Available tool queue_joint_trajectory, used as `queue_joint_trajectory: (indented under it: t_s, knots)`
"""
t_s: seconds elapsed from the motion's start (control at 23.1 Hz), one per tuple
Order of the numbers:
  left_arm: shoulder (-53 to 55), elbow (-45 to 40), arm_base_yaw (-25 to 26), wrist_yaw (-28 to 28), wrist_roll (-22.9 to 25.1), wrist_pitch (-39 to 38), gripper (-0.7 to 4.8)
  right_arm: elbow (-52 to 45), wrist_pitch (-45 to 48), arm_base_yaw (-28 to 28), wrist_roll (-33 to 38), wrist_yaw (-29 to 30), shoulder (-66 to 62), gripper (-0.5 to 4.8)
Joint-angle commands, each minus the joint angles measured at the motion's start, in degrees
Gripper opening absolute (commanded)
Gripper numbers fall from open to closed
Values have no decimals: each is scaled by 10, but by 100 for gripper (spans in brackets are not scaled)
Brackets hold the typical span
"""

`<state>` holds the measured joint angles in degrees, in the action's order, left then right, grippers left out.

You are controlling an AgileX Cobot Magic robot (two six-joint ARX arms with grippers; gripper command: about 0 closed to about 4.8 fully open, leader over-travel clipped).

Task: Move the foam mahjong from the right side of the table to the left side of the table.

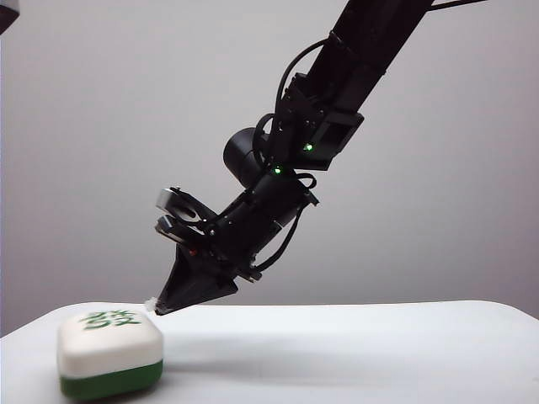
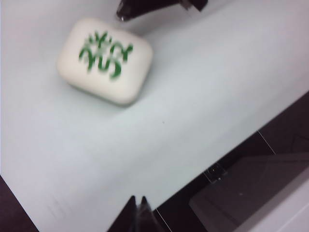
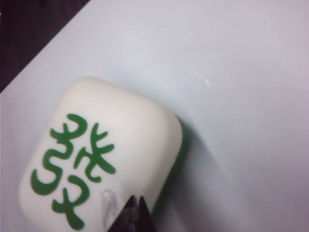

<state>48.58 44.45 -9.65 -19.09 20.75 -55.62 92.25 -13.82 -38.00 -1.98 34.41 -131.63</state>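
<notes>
We read this as a robot lab test cell: bare white worktop (image 1: 354, 345), plain grey backdrop wall (image 1: 101, 126), black cabled robot arm (image 1: 337, 93) with lit green status LEDs.

The right arm (image 1: 337, 93) descends diagonally from the upper right, its wrist angled down toward the lower left. The right gripper (image 1: 160, 307) has both fingers pressed together into a single point, clasping nothing. The left gripper (image 2: 137, 205) appears only in its wrist view, its fingers likewise brought together and empty.
</notes>
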Motion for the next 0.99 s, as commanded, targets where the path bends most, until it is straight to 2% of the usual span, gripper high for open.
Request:
queue_joint_trajectory:
  t_s: [0.04, 0.17, 0.56, 0.78, 0.99]
  knots:
    - [-2, 5, 0, 0, -2, -27, -6, 1, -25, 0, -13, 0, 2, -5]
    - [-6, 6, 0, -2, -2, -50, -6, 1, -54, -2, -21, 2, 2, -5]
    - [-53, 11, 0, 0, -2, -92, -6, 0, -59, -22, -10, 47, 3, -5]
    - [-74, 12, 0, 0, -2, -100, -6, 0, -56, -42, -10, 49, 2, -5]
    - [-80, 12, 0, 0, -2, -104, -6, 0, -44, -47, -10, 25, 2, -5]
